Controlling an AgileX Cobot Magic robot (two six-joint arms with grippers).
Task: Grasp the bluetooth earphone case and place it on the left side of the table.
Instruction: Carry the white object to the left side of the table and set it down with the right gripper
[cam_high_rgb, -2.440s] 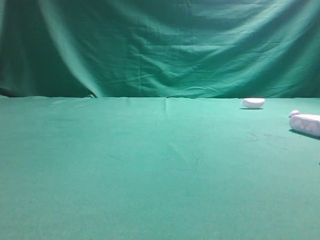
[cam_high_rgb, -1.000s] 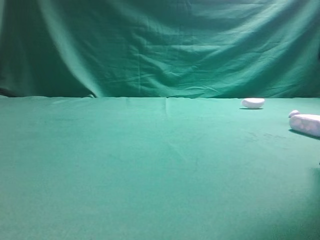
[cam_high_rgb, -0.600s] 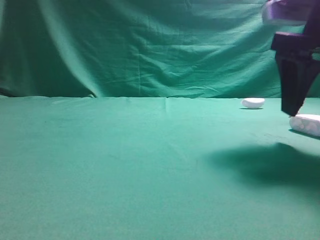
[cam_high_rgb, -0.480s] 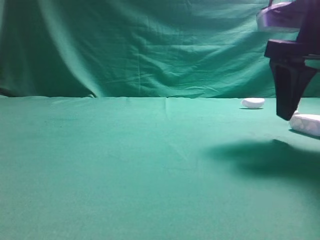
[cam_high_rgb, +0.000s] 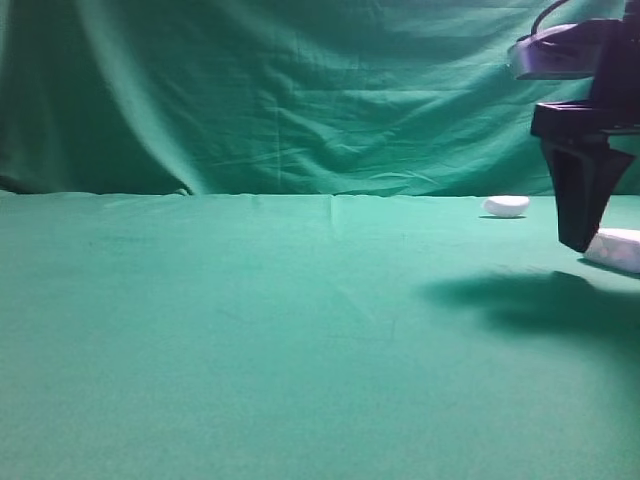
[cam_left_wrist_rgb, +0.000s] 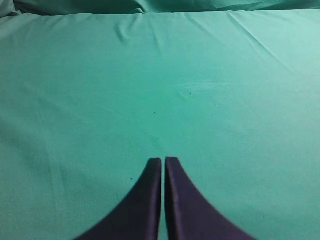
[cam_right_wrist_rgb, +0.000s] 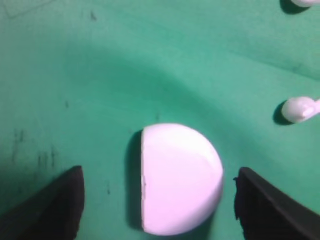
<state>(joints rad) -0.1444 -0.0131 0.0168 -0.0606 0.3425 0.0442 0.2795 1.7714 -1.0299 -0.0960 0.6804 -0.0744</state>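
The bluetooth earphone case (cam_right_wrist_rgb: 181, 179), white and rounded, lies on the green table (cam_high_rgb: 250, 330) at the far right edge (cam_high_rgb: 617, 248) of the exterior view. My right gripper (cam_right_wrist_rgb: 159, 175) hangs over it, open, one dark finger (cam_right_wrist_rgb: 57, 205) left of the case and the other to its right, neither touching it. In the exterior view the right gripper (cam_high_rgb: 580, 235) points down and covers the case's left end. My left gripper (cam_left_wrist_rgb: 163, 161) is shut with nothing in it, over bare cloth.
A smaller white bean-shaped piece (cam_high_rgb: 506, 206) lies near the back of the table, left of the case. A small white earbud-like piece (cam_right_wrist_rgb: 298, 109) sits behind the case, at its left end, and another white bit (cam_right_wrist_rgb: 306, 2) shows at the top edge. Green cloth hangs behind.
The right arm came into the exterior view from the upper right and now hangs over the case's left end, casting a shadow on the cloth. The case has not moved.
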